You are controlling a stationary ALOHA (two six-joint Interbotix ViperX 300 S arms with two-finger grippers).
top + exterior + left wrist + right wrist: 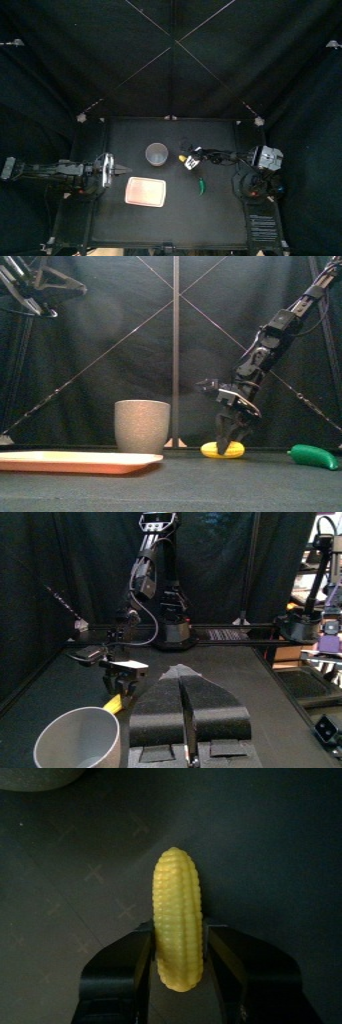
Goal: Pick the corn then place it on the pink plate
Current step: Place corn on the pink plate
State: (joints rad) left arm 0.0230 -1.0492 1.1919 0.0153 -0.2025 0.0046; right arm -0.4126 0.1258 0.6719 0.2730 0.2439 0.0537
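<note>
The right fingers (227, 428) clasp the middle of the corn (179, 908), which lies on the desk (201, 215) with its long axis running out between them, the plate (144, 192) off leftward (the left fingers (187, 712) rest there, pressed together).

The corn (178, 908) looks like yellow plastic, its rows of kernels bumpy with a faint sheen, on a matt black table (67, 858) marked with pale scuffs. The grey cup (142, 426) on the left is speckled and dull, the pink plate (80, 462) before it smooth, the green toy (315, 456) on the right smooth and glossy, and the far curtain (107, 326) matt black cloth.
</note>
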